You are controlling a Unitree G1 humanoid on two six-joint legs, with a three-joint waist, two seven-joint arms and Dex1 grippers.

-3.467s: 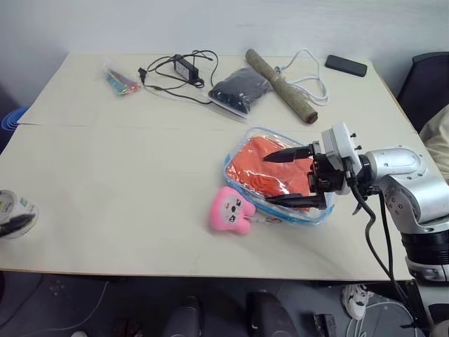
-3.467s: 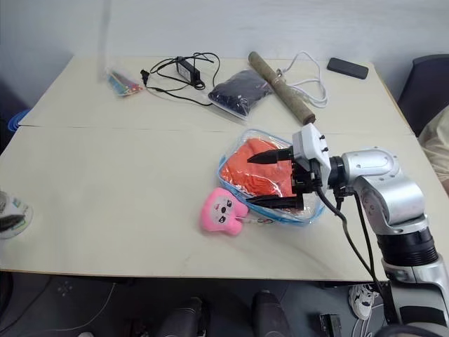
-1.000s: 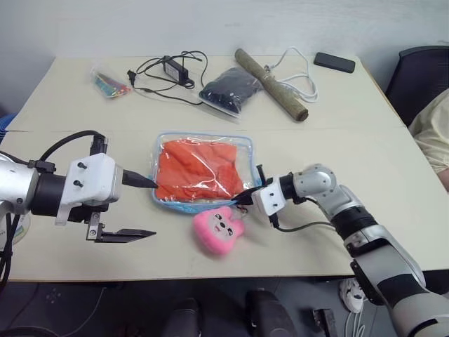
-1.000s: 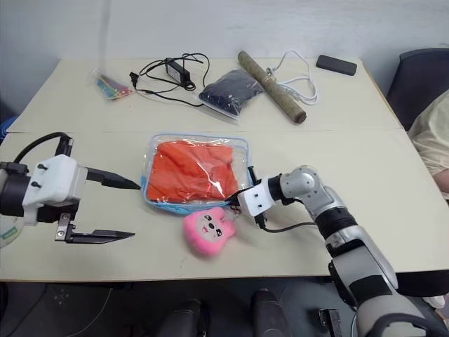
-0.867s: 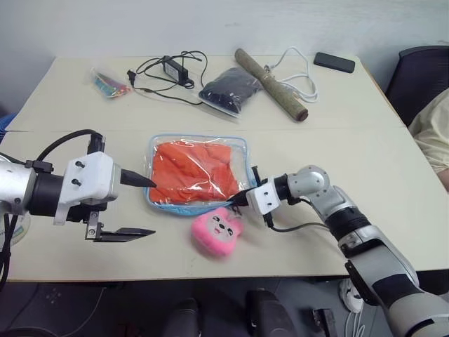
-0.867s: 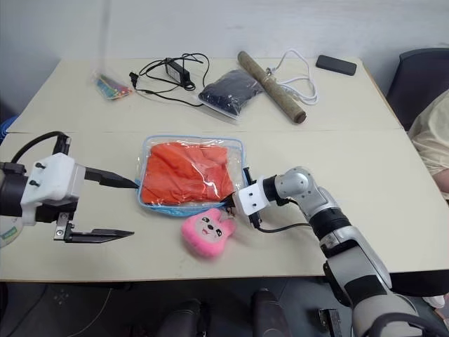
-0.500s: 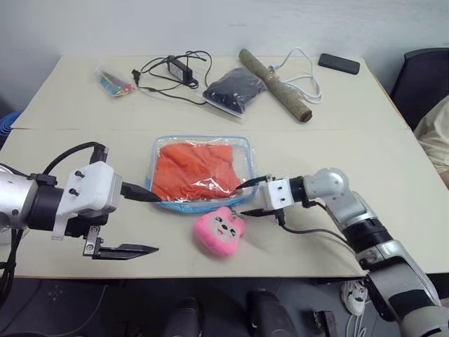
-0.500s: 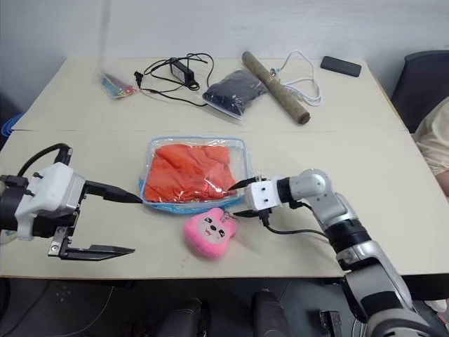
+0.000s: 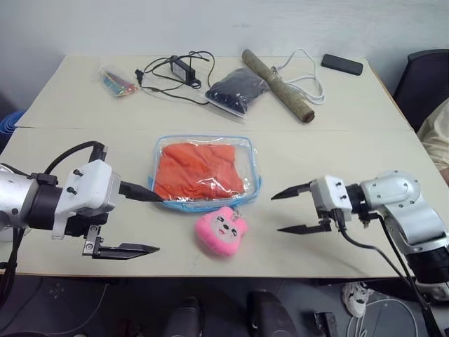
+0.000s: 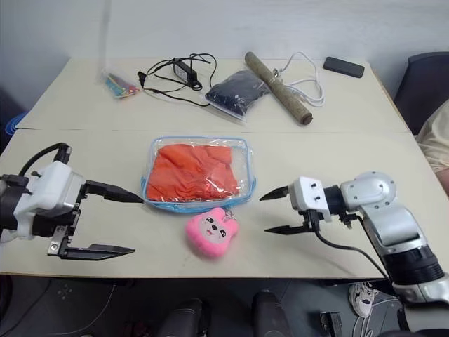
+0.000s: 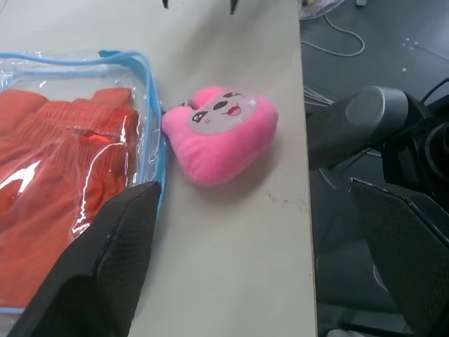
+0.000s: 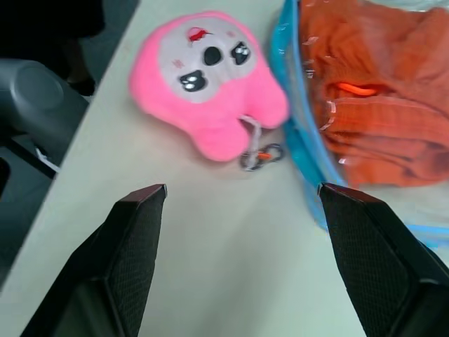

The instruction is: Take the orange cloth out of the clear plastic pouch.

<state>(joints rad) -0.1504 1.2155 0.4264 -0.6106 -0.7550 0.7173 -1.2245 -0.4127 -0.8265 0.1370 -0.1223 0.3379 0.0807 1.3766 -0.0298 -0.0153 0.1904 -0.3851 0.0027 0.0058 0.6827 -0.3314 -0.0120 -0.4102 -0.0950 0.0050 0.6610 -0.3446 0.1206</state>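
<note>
Pouch status: the clear plastic pouch (image 9: 205, 173) lay flat mid-table with the orange cloth (image 9: 200, 170) still fully inside it. Pink plush toy (image 9: 222, 229) sat just beside its near edge, small clip ring (image 12: 260, 156) between toy and pouch trim.

Change over the last second: the right gripper (image 9: 293, 209) had been pinched shut at the pouch's right near corner, then let go and backed off to the right. It now hung apart from the pouch, fingers spread, holding nothing. Pouch had been dragged toward centre and squared up before that, so this read as a reposition, not an extraction.

Left gripper (image 9: 144, 220) barely moved; fingers wide open, empty, upper fingertip right at the pouch's left near corner, contact unclear.

Judgement: extraction proper not started. Whether the zipper was open could not be told. Likely next: one gripper pins the pouch, the other goes in for the cloth. Risk: slick pouch slides instead of opening.
</note>
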